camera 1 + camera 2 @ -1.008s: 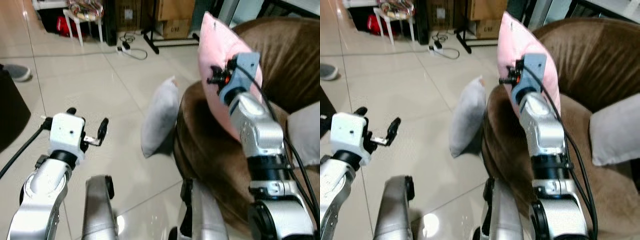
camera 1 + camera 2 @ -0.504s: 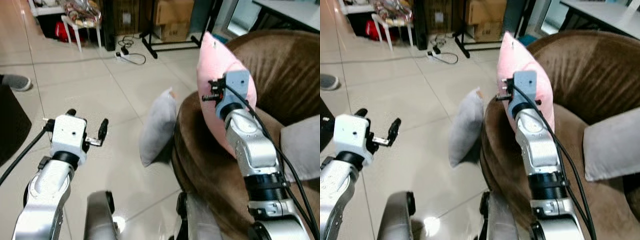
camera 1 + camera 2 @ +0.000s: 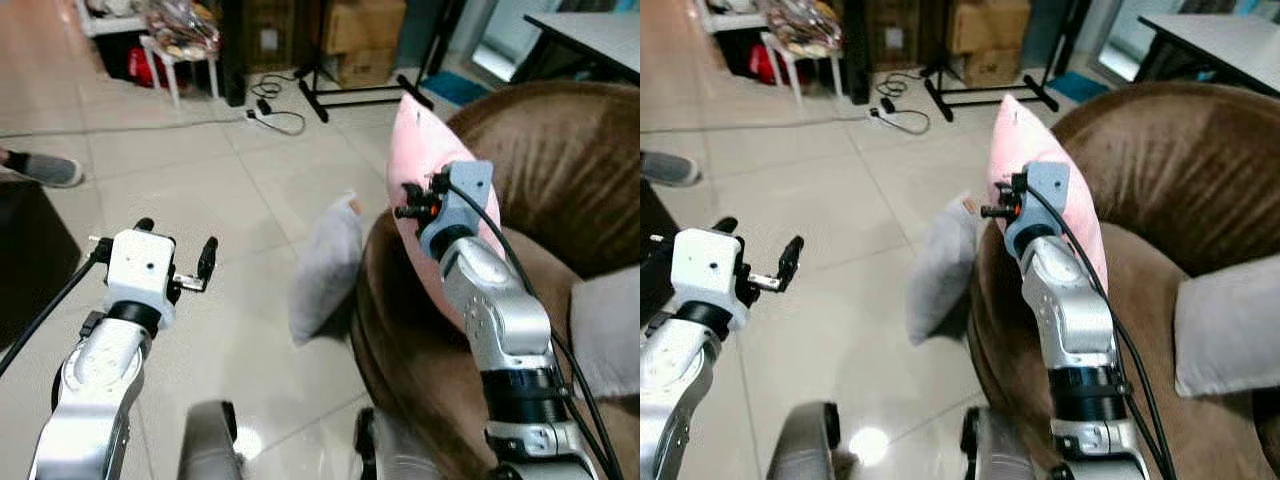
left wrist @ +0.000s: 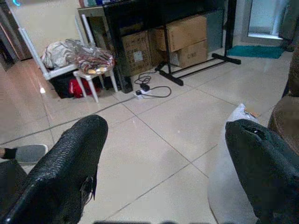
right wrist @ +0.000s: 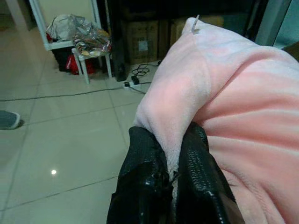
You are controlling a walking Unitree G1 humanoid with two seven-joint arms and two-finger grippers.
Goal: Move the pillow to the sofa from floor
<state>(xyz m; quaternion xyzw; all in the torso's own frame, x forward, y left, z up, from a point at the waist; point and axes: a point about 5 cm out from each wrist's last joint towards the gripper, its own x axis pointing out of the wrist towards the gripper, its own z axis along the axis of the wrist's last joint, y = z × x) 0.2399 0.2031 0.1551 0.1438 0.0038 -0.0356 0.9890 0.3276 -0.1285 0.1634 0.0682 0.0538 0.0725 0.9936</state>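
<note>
A pink pillow (image 3: 420, 170) stands upright over the brown sofa's (image 3: 560, 160) arm, and my right gripper (image 5: 170, 172) is shut on a fold of its edge. The right wrist view shows the pink pillow (image 5: 233, 102) pinched between the two black fingers (image 5: 142, 172). A grey pillow (image 3: 328, 265) leans on the floor against the sofa's side. My left gripper (image 3: 175, 255) hangs open over the tiles to the left, with nothing between its fingers (image 4: 70, 163).
Another grey cushion (image 3: 1230, 325) lies on the sofa seat at the right. A power strip and cables (image 3: 270, 110), a black stand (image 3: 350, 90), cardboard boxes (image 4: 187, 37) and a small white stool (image 3: 185, 55) sit at the back. A person's shoe (image 3: 45, 170) is at the far left.
The camera has shifted. My right arm has brought the pink pillow a little higher and nearer to the sofa's arm. The left arm has moved up too.
</note>
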